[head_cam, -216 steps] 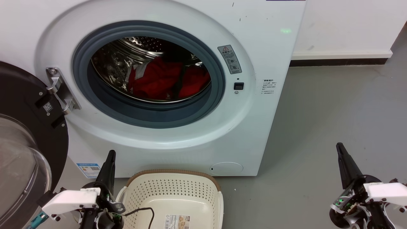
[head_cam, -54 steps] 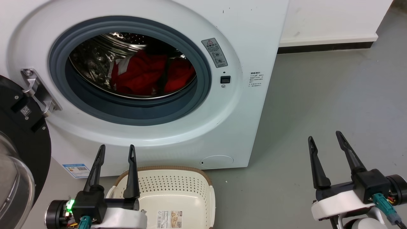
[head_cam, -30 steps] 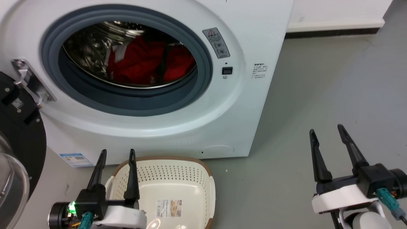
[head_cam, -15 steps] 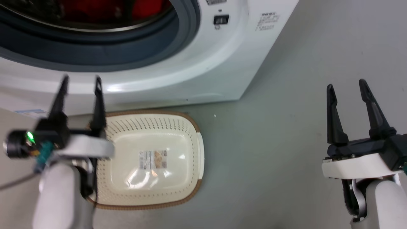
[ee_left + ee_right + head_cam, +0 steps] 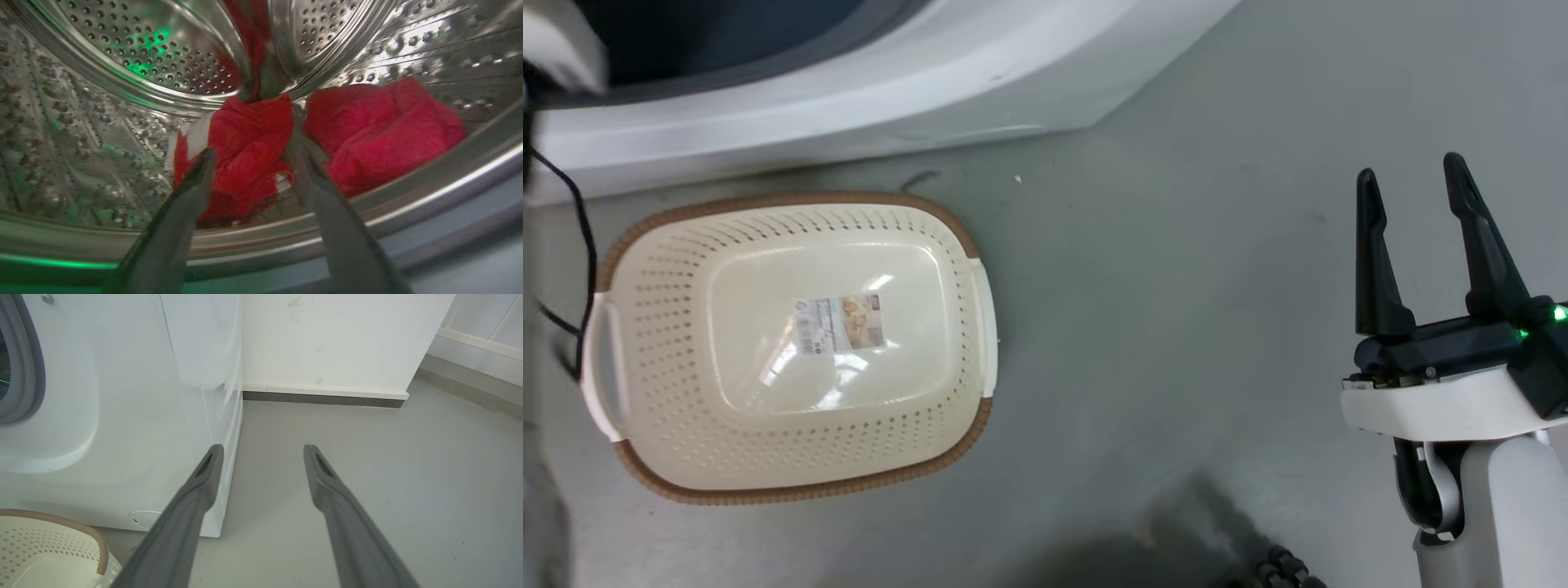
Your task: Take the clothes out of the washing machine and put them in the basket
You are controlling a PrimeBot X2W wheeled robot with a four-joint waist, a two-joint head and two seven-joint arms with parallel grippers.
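The clothes, two bright red heaps (image 5: 249,139) (image 5: 380,122), lie on the floor of the washing machine's steel drum (image 5: 122,61); the left heap has a white patch. My left gripper (image 5: 251,147) is open and points into the drum, its tips in front of the left heap; contact cannot be told. The basket (image 5: 792,198) stands empty on the floor, a paper label on its bottom, just in front of the washing machine (image 5: 849,98). My right gripper (image 5: 1411,171) is open and holds nothing, over the floor well right of the basket. It (image 5: 263,448) points past the machine's corner (image 5: 122,396).
Grey floor (image 5: 1176,286) stretches between the basket and the right arm. A black cable (image 5: 588,245) hangs at the left edge beside the basket. A white wall with a dark skirting (image 5: 322,399) stands behind the machine. The basket's rim (image 5: 61,522) shows at lower left.
The head camera has tilted down, so most of the porthole has left its view. My left arm has moved forward and its open fingers now reach into the drum. The right gripper has opened.
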